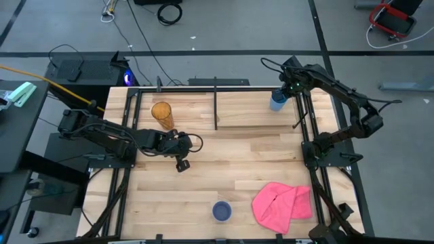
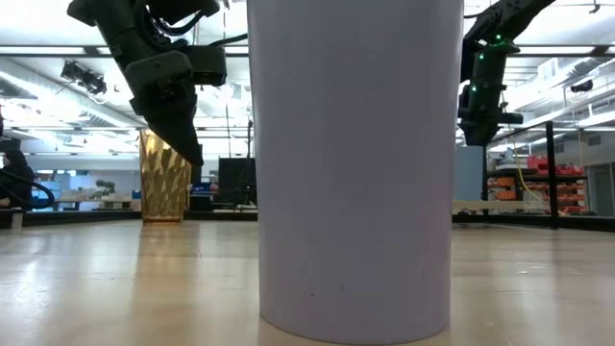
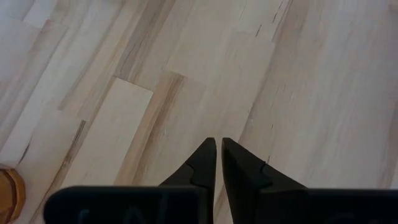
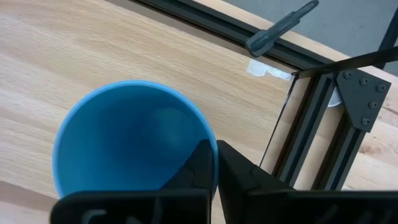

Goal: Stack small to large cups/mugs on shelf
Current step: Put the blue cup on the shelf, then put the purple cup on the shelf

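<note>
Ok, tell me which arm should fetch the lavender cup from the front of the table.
Left. Its tool, shut and empty, hangs nearer the lavender cup; the right tool is clamped on the blue cup at its rim, on the shelf.

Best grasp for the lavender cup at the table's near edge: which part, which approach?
Pinch the rim of the lavender cup from straight above, one finger inside the wall: it stands upright, mouth open, handleless, clear of the pink cloth. Left gripper, shut, looks nearer.
</note>
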